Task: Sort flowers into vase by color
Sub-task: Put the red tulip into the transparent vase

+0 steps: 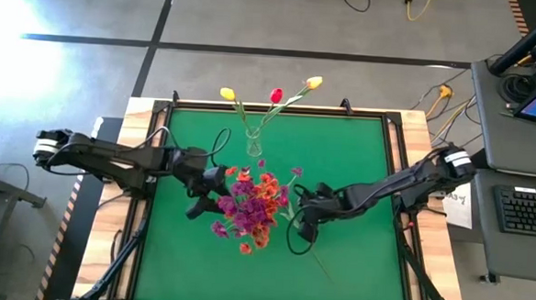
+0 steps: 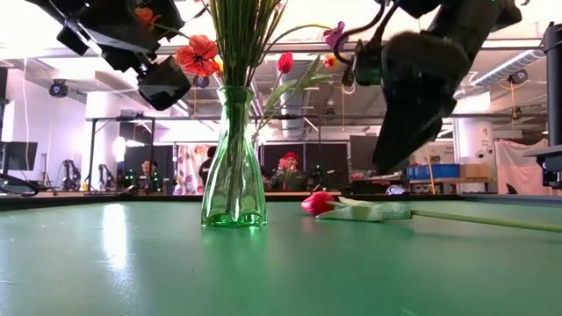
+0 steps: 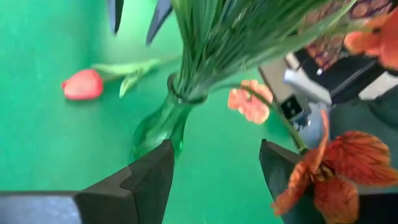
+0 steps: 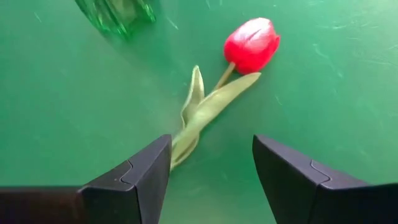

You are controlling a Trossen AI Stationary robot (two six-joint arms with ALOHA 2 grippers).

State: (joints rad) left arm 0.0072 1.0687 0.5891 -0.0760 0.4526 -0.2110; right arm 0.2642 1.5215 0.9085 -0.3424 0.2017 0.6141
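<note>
Flowers crowd the clear glass vase standing upright at the middle of the green counter, yellow and red tulips standing in a separate vase behind its orange and purple sprays. One red tulip lies flat on the counter just beside the vase. The right tool hovers over its stem, fingers spread wide, empty. The left tool is open near the vase's neck, holding nothing.

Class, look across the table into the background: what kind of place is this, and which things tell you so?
Probably a robotics lab or workshop: monitors on benches, exposed ceiling ducts, and cables on the bare floor.
</note>
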